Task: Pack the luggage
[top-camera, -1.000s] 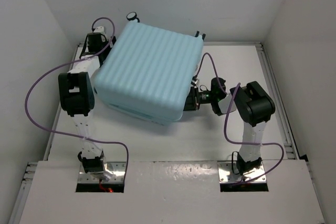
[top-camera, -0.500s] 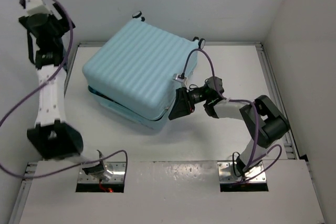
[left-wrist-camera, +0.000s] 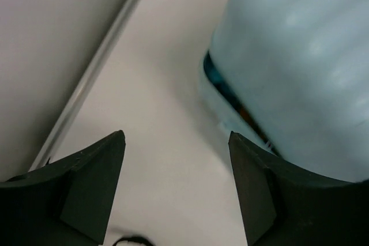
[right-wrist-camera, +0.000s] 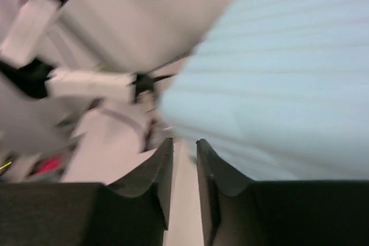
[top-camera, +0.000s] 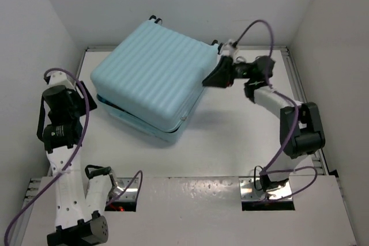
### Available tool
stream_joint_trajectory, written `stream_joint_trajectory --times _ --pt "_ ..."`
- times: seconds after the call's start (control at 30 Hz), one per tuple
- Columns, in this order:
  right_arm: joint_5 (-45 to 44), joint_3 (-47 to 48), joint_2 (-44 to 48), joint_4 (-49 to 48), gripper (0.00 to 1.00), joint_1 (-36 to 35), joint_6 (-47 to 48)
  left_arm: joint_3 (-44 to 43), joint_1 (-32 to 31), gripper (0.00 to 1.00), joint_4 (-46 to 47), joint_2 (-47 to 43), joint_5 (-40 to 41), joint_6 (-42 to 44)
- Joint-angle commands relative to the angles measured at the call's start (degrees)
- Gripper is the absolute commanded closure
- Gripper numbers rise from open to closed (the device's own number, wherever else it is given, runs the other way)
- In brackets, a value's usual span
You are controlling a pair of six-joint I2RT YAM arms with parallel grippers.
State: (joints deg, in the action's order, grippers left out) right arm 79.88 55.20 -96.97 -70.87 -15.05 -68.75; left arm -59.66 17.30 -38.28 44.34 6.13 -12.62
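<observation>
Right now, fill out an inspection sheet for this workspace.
Surface: white table, luggage lying on its far left part.
Job's things: luggage, lid lowered, dark gap along the seam.
Clutter: nothing seen.
Grippers: left gripper jaws wide, empty, beside the luggage; right gripper jaws nearly together, nothing between, at its far right corner.
Cables: purple cables loop along both arms, none across the luggage.
Surroundings: white walls on three sides.

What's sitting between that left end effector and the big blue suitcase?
Nothing but bare white table separates the left end effector from the luggage; the left wrist view shows it.
</observation>
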Motion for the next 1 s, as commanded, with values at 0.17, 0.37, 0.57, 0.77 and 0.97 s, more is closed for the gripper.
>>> stream_joint_trajectory --times 0.17,0.37,0.57,0.77,0.97 --pt "-31.29 22.57 -1.09 70.67 0.50 17.94 51.07 1.56 0.63 0.25 -7.77 4.35 -2.35 -2.76" --pt "-39.68 30.40 -13.21 63.43 0.44 20.58 36.71 2.08 1.68 0.25 -10.76 9.80 -0.07 -6.62" --pt "-58.94 37.43 -24.65 58.75 0.56 18.74 37.90 3.41 5.81 0.25 -12.08 12.17 0.54 -8.91" --pt "-45.81 51.64 -43.53 48.12 0.68 18.04 13.36 5.68 10.11 0.22 -13.84 14.46 -8.03 -10.67" --pt "-37.78 55.54 -49.90 38.18 0.63 10.13 7.59 11.75 17.41 0.22 -12.35 20.52 -18.60 -12.16"
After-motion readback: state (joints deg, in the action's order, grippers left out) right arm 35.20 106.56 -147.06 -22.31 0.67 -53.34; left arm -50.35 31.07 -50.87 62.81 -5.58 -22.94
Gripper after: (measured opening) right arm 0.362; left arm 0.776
